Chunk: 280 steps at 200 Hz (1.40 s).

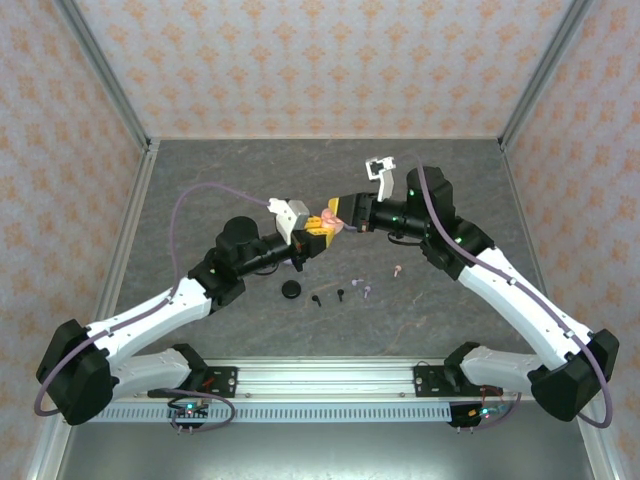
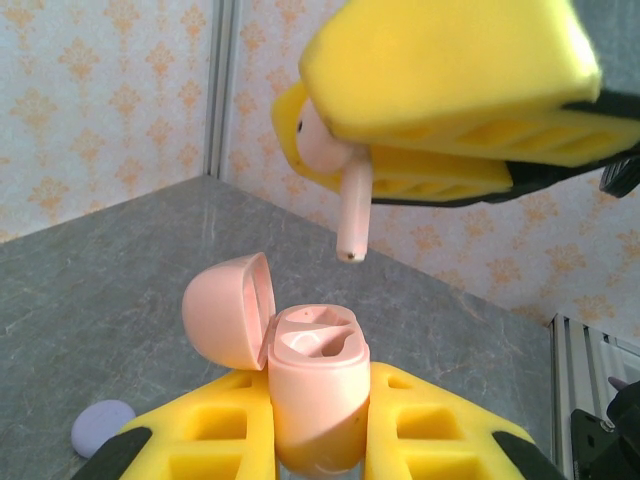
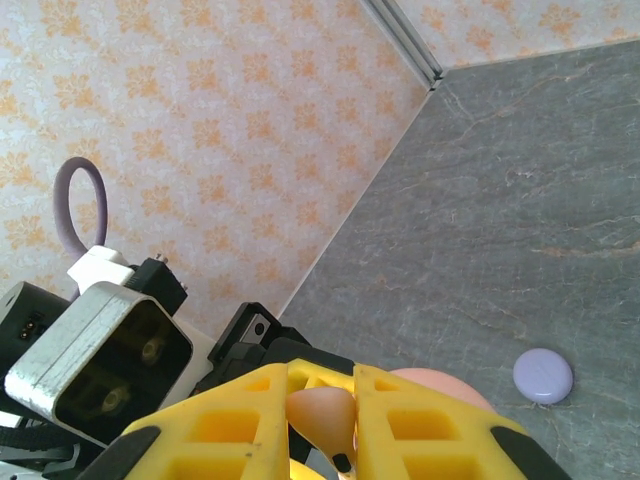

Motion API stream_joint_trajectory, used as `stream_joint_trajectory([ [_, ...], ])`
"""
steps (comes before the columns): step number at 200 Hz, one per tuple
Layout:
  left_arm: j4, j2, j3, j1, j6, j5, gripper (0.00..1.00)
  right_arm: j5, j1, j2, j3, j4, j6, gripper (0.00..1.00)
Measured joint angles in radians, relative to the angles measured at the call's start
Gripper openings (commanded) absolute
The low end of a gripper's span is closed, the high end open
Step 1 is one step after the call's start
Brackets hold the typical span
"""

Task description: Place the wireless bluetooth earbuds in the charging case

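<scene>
black earbuds (image 1: 316, 300) lie loose on the grey table (image 1: 450, 190) nearest the arm bases, just beside a black round case (image 1: 291, 290), with lilac earbuds (image 1: 363, 290) and a loose pink earbud (image 1: 398, 269) strung out to their right, all apart from the grippers. beyond them, raised off the table, the left gripper (image 1: 312, 240) is clenched on the pink charging case (image 2: 315, 390), which stands upright between its yellow fingers (image 2: 200, 430), lid (image 2: 230, 310) hinged open to one side and the pale wells facing up. just above it the right gripper (image 1: 334, 222) pinches the held pink earbud (image 2: 350, 190) by its head, stem pointing down toward the open case, its tip not touching. farther off a lilac round case (image 3: 543, 376) rests on the table, well apart, before the patterned wall (image 1: 320, 60).
</scene>
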Motion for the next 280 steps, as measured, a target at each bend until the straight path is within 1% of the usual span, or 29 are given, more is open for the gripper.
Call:
stream_joint_trajectory([
  [204, 0.002, 0.0, 0.001, 0.0, 0.0, -0.001, 0.0, 0.011, 0.015, 0.027, 0.0, -0.08, -0.056, 0.2],
  [222, 0.002, 0.0, 0.001, 0.0, 0.0, -0.001, 0.0, 0.006, 0.015, 0.027, 0.0, -0.082, -0.058, 0.23],
  [248, 0.002, 0.0, 0.001, 0.0, 0.0, -0.001, 0.0, 0.002, 0.015, 0.029, 0.0, -0.087, -0.06, 0.28],
  [280, 0.001, -0.003, 0.001, 0.0, 0.0, -0.001, 0.0, 0.005, 0.015, 0.03, 0.002, -0.108, -0.073, 0.42],
])
